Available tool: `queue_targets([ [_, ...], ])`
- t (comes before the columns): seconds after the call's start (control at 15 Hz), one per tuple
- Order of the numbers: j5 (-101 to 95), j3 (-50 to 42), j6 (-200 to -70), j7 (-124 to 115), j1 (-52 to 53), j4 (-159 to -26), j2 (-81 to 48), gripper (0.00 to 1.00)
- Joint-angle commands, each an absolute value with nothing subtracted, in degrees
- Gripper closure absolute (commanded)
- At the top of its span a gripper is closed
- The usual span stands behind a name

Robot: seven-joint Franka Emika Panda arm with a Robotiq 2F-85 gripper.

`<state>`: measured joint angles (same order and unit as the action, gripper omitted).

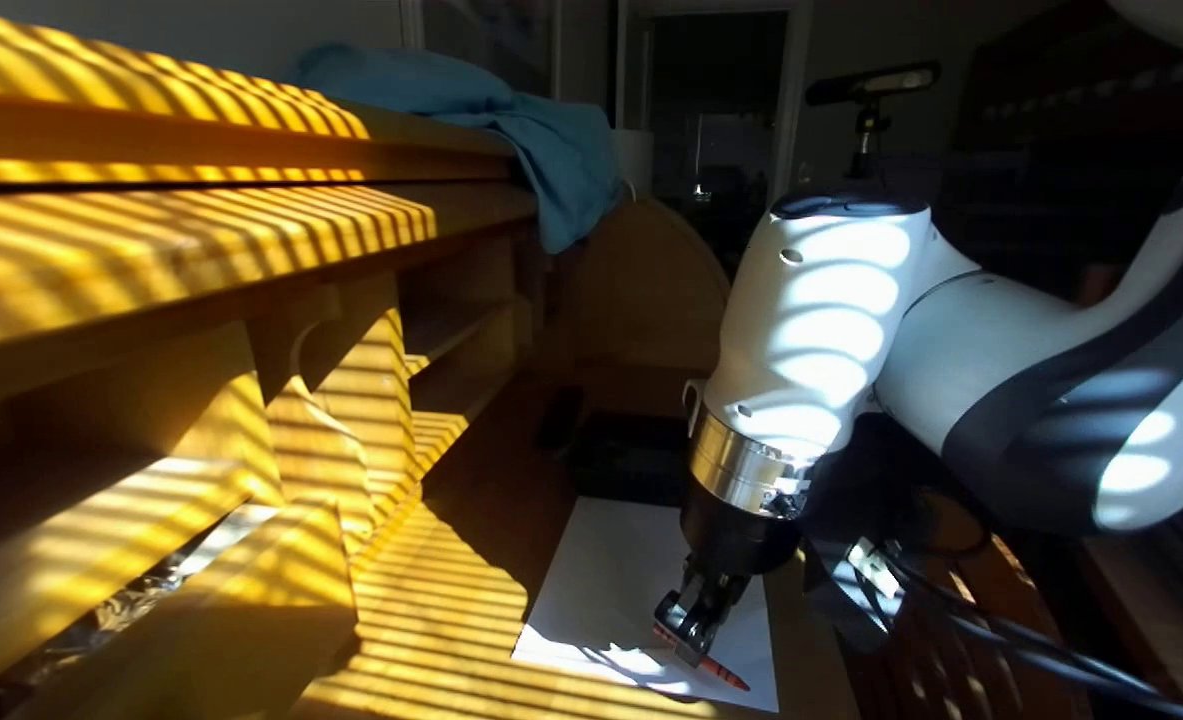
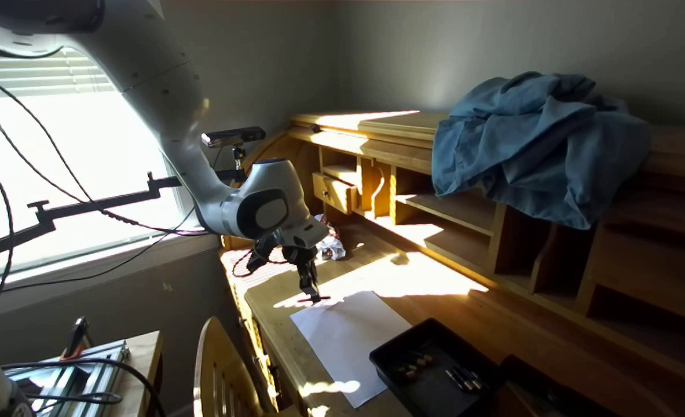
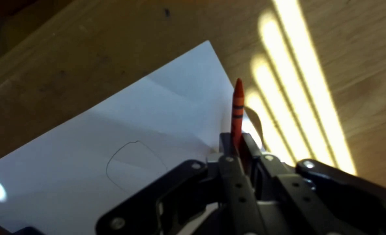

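1. Crayon (image 3: 238, 111), red-orange, 2 dark bands near the tip. Gripped by the claw (image 3: 237, 143), which is clamped firmly about it, low and near 1 end of the paper (image 2: 354, 341). Long axis crosswise to the claw: in the wrist view the tip projects upward beyond it, right of centre; in an exterior view it slants to the lower right. Contact with the paper: I cannot tell.
2. Paper, white, 1 sheet, flat on the bench (image 2: 423, 284). Bears 1 thin dark curve (image 3: 107, 168), left of the claw in the wrist view.
3. Black tray (image 2: 432, 336), lower right of an exterior view, beside the paper. Contains several short stubs (image 2: 416, 366) and a few slim sticks (image 2: 464, 379), too small for me to identify.
4. Small drawer (image 2: 333, 192), pulled partway out, near centre; contents not discernible from here. Crumpled wrapper (image 2: 332, 246) on the bench below.
5. Blue cloth (image 2: 533, 145), draped, upper right.
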<state>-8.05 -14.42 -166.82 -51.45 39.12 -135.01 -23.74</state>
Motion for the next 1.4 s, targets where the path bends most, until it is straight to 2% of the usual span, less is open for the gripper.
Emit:
queue_targets([
  [0.0, -9.7, -16.34, -168.84, -53.8, 39.06, -139.31, -20.17, 0.98],
  [0.93, -7.88, -15.58, -171.09, -51.38, 34.3, -140.69, -19.75, 0.98],
  [1.0, -7.53, -15.01, -171.08, -50.94, 33.59, -140.58, -19.8, 0.66],
  [1.13, -7.45, -14.55, -171.04, -50.85, 32.95, -140.48, -19.89, 0.6],
  [1.33, -7.44, -13.59, -170.91, -50.12, 31.58, -140.57, -19.72, 0.38],
])
